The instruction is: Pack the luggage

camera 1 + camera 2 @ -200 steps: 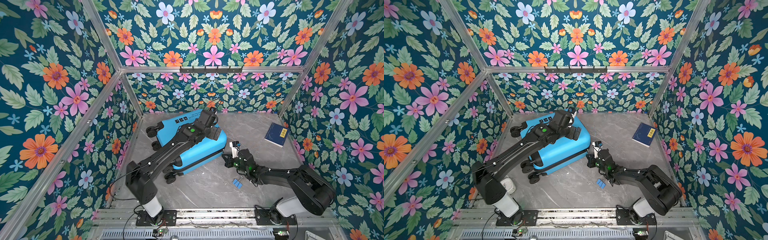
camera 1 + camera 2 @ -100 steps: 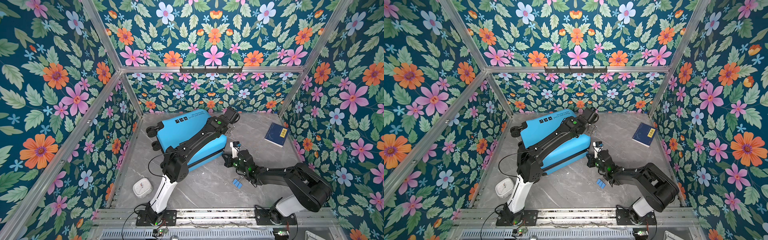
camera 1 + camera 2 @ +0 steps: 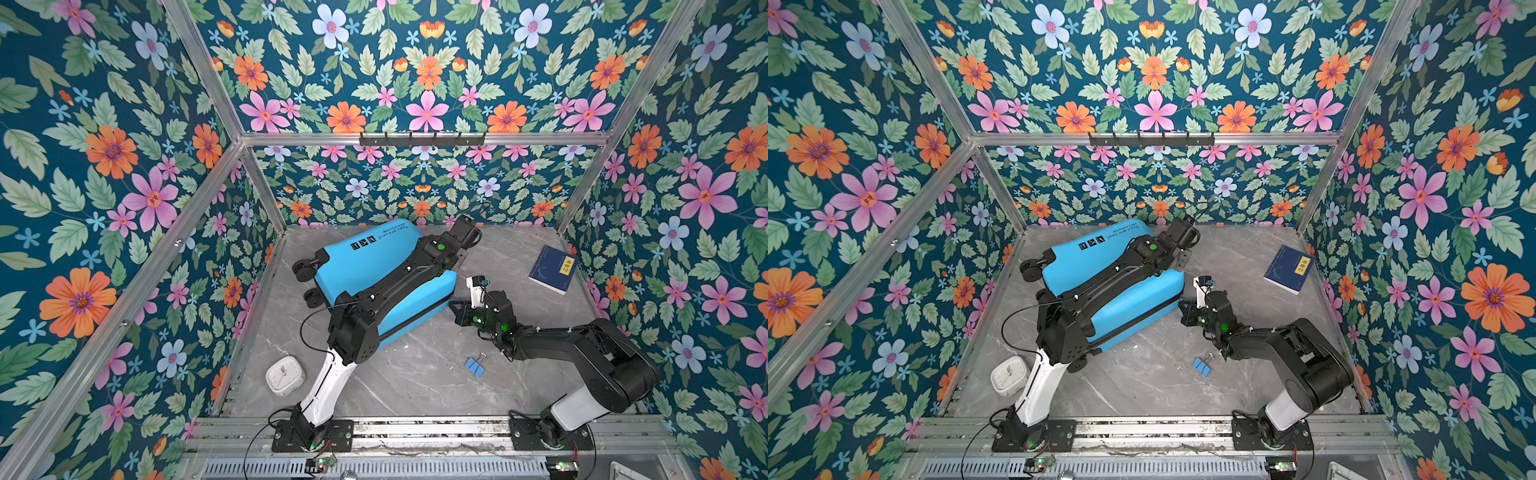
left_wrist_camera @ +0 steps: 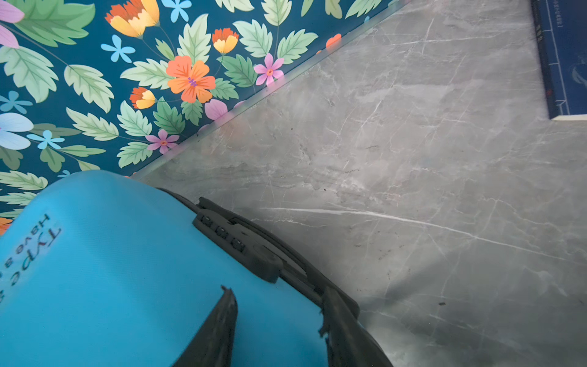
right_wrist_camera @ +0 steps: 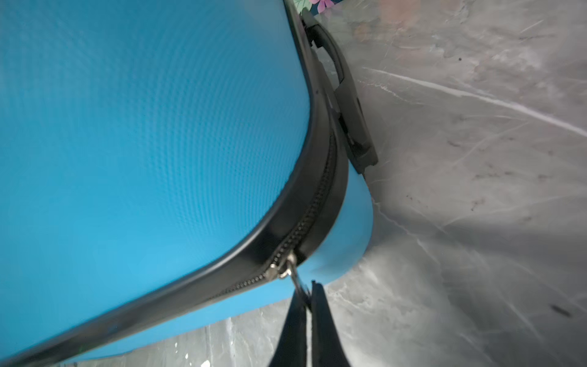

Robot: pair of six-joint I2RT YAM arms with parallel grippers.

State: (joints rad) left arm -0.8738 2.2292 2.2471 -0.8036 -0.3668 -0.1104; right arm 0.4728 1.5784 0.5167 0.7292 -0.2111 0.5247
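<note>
Left arm [image 3: 399, 286] overlies luggage [image 3: 357, 266]; on the floor: book [image 3: 554, 269], clock [image 3: 284, 375], perhaps clips [image 3: 475, 368].

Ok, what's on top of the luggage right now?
Only the left arm stretches across the luggage, its left gripper over the corner by the combination lock; contact cannot be told. Black stickers show; the shell under the arm is covered.

The luggage [image 3: 365, 266] middle is covered by the left arm [image 3: 399, 286] in both top views. The clock [image 3: 285, 375] face, lower left, is too small to be read. In the left wrist view the book [image 4: 562, 57] and the shell lettering [image 4: 28, 248] are cut by the frame edge. The zipper pull [image 5: 293, 278] tip is hidden between the closed jaws of the right gripper [image 5: 309, 294].
</note>
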